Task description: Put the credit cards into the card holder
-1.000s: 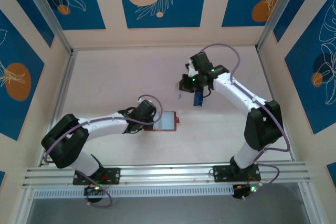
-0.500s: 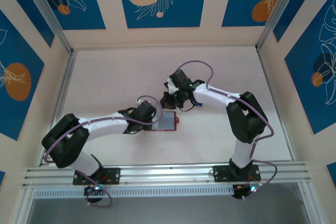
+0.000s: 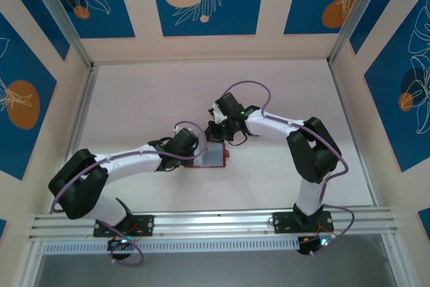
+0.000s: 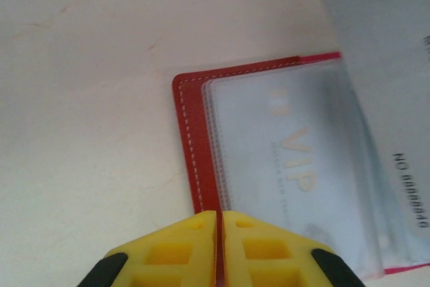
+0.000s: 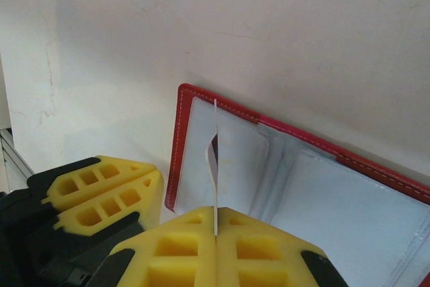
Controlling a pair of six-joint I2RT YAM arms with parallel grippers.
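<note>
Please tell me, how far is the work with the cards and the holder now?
Partly done: a VIP card lies in a clear sleeve of the open red card holder. In hand: the left gripper pinches the holder's edge, the right gripper holds a second card over it. Left: sliding that card in.

The red wallet (image 4: 191, 126) runs off the left wrist view's right and bottom edges. The grey card (image 4: 383, 52) over it is cropped at the right edge. From the right wrist it shows edge-on, its face unseen.
</note>
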